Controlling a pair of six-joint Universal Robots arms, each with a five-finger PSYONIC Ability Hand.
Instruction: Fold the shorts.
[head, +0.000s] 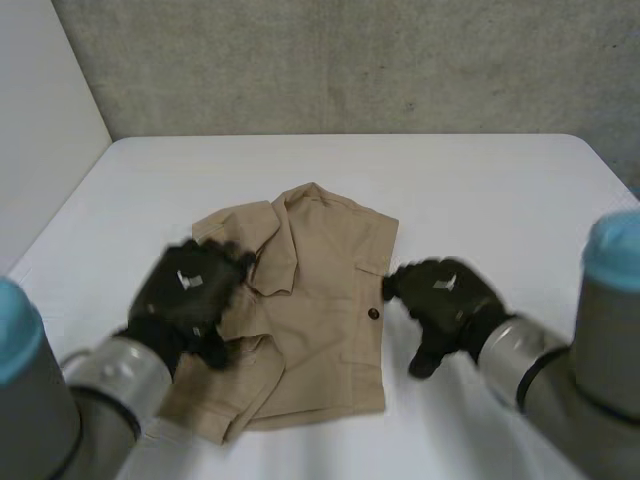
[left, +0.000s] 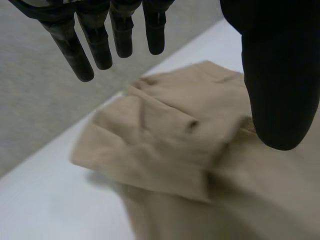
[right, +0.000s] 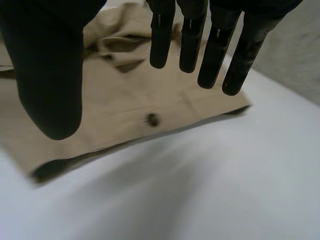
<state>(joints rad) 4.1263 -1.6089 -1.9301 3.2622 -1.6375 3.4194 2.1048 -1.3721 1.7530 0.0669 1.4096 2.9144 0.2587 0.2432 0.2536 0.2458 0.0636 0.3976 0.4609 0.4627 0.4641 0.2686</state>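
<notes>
A tan shirt (head: 325, 290) lies on the white table (head: 490, 190) at the centre of the frame. The left hand (head: 190, 295) is over its left side, fingers straight and apart from the thumb, holding nothing. The right hand (head: 440, 300), just beside the shirt's right edge, is likewise spread and empty.

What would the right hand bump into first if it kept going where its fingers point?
Probably the tan shirt, near its dark button; the right hand is open just beside that edge.
</notes>
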